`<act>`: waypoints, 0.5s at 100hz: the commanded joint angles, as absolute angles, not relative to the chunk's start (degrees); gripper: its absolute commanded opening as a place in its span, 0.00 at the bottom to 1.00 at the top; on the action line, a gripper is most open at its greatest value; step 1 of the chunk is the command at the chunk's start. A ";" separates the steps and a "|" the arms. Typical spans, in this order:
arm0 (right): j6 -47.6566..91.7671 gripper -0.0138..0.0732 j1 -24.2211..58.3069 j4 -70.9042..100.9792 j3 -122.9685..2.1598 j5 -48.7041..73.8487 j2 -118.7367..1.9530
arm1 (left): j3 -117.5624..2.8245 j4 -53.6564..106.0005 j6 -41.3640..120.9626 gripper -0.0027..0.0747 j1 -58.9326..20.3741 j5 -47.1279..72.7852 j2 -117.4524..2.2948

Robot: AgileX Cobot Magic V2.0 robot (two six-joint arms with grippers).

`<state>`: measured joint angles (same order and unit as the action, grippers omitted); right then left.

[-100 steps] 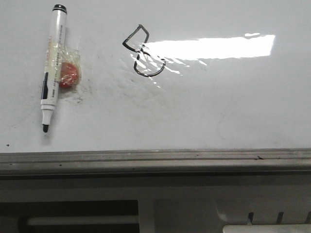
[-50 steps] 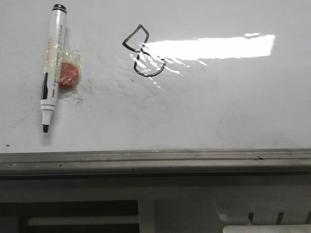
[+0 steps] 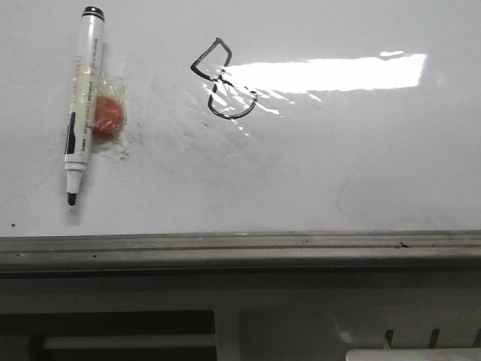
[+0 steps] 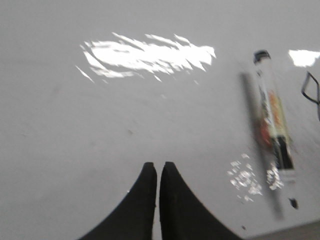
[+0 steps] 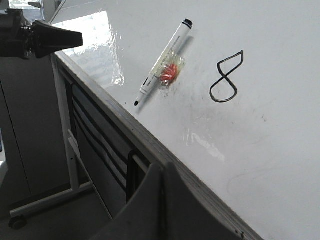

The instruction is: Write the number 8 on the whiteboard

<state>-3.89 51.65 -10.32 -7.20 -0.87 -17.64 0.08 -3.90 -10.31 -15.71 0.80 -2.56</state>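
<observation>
The number 8 point(image 3: 222, 80) stands finished on the whiteboard point(image 3: 361, 165), well up from its grey edge rail point(image 3: 240, 244) and near the glare patch, both loops closed. The marker pen point(image 3: 81, 104) lies released toward the board's left edge, uncapped tip toward the rail, a red blob point(image 3: 107, 116) taped to it. The left gripper point(image 4: 156, 172) and right gripper point(image 5: 162, 172) are both clenched on nothing, so little seems left beyond withdrawing.

Left tool point(image 4: 156, 172): black tapered fingers. Right tool point(image 5: 163, 172): dark grey, smooth.
</observation>
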 commanded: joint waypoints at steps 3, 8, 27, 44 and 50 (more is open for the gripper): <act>-3.47 0.09 51.60 -10.90 -8.62 -5.24 -17.98 | 1.93 -2.34 -9.83 0.01 -9.81 -0.78 -0.41; -3.47 0.09 51.60 -10.90 -8.62 -5.24 -17.98 | 1.82 -1.59 -9.83 0.01 -7.32 2.64 0.70; -3.47 0.09 51.60 -10.90 -8.62 -5.24 -17.98 | 1.82 2.05 -9.83 0.01 -0.96 15.42 1.91; -3.47 0.09 51.60 -10.90 -8.62 -5.24 -17.98 | 1.82 1.47 -7.88 0.01 -0.37 17.88 1.91; -3.47 0.09 51.60 -10.90 -8.62 -5.24 -17.98 | 1.82 1.47 -7.88 0.01 -0.37 17.88 1.91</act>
<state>-3.89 51.65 -10.32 -7.20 -0.87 -17.64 0.08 1.19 -8.50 -0.56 19.77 0.09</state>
